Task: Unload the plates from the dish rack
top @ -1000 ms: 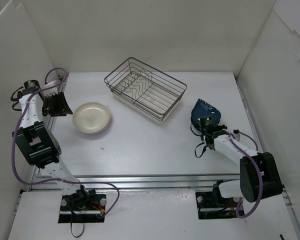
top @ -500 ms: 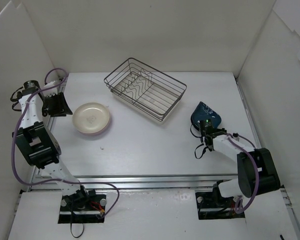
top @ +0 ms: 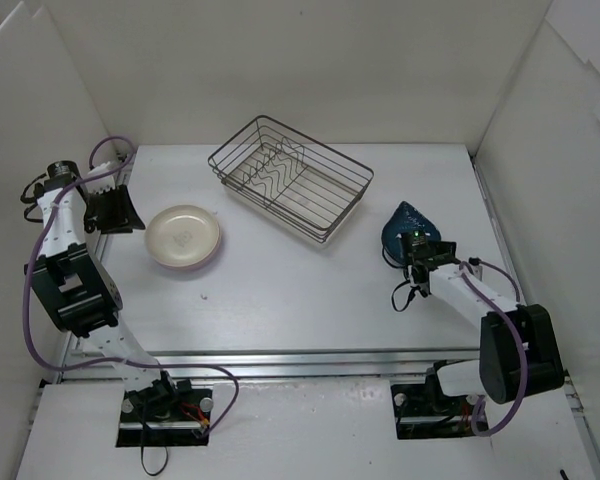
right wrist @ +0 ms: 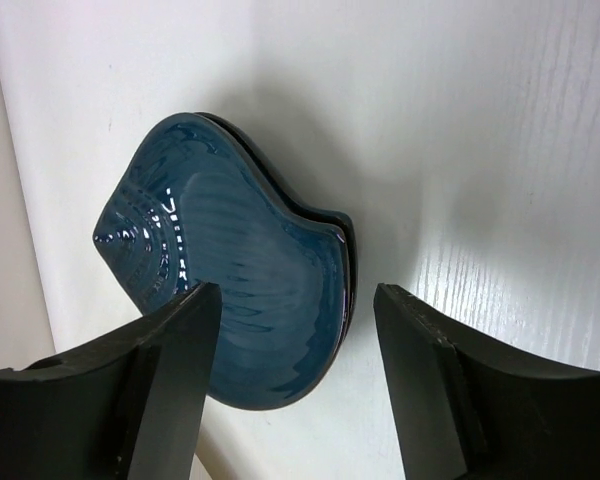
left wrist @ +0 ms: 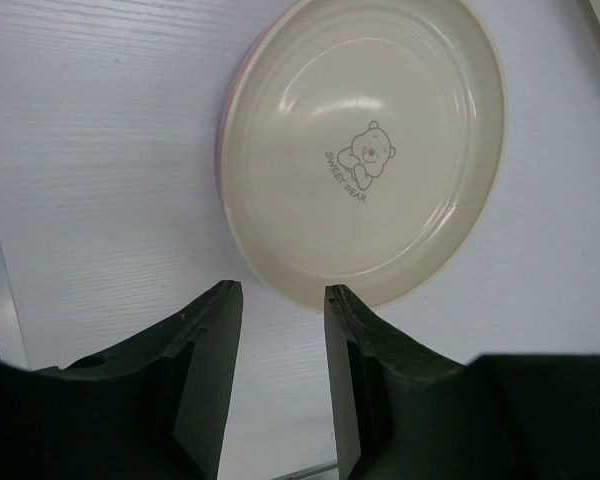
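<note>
The dish rack (top: 290, 178), a dark wire basket with a zigzag divider, stands at the back centre with only bare wire showing inside. A cream plate (left wrist: 365, 150) with a bear print tops a small stack (top: 183, 237) on the left, and a pink rim (left wrist: 226, 100) peeks out beneath it. My left gripper (left wrist: 280, 292) hovers open just short of that stack's near edge, nothing between its fingers. Two dark blue wavy plates (right wrist: 230, 290) lie stacked at the right (top: 408, 226). My right gripper (right wrist: 298, 293) is open over their near edge, jaws wide and apart from the plates.
White walls close in the table on three sides. A metal rail (top: 310, 355) runs along the near edge in front of the arm bases. The right wall (top: 520, 190) is close behind the blue plates.
My right gripper has gone from shut to open, letting go of the top dark blue plate, which now lies flat on the one below. The left arm has not moved.
</note>
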`<state>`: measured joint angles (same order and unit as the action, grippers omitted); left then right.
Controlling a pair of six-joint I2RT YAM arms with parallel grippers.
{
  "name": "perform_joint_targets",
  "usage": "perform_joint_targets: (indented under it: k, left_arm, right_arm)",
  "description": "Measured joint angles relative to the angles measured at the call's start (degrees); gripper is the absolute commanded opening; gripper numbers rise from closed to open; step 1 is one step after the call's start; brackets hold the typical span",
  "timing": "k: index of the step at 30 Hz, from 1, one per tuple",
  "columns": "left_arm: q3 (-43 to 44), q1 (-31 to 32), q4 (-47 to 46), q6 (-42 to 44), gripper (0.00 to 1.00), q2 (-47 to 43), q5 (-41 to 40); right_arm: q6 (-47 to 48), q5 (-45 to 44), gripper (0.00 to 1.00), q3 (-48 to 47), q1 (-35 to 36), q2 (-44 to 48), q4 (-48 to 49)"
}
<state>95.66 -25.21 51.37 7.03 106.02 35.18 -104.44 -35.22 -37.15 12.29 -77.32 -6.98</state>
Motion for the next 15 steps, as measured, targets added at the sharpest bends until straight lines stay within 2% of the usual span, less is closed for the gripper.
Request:
perform_joint_targets:
  k: [1, 5, 7, 13, 15]
  left_arm:
    - [0.0, 0.0, 0.04, 0.0, 0.38, 0.0, -0.02]
    - [0.0, 0.0, 0.11, 0.0, 0.38, 0.0, -0.02]
    - [0.0, 0.0, 0.15, 0.04, 0.38, 0.0, -0.04]
    - [0.0, -0.04, 0.33, 0.57, 0.39, -0.31, -1.53]
    - [0.0, -0.15, 0.35, 1.25, 0.39, -0.87, -2.43]
  right_arm:
    - [0.61, 0.11, 0.66, -0.44, 0.0, 0.31, -1.01]
    - [5.07, 0.2, 0.87, -2.97, 0.0, 1.07, -4.35]
    - [9.53, 0.39, 0.93, -5.99, 0.0, 1.18, -7.45]
    - [27.3, 0.52, 0.98, -19.78, 0.0, 1.22, -17.94]
    - [35.78, 0.26, 0.98, -22.16, 0.0, 2.01, -19.47]
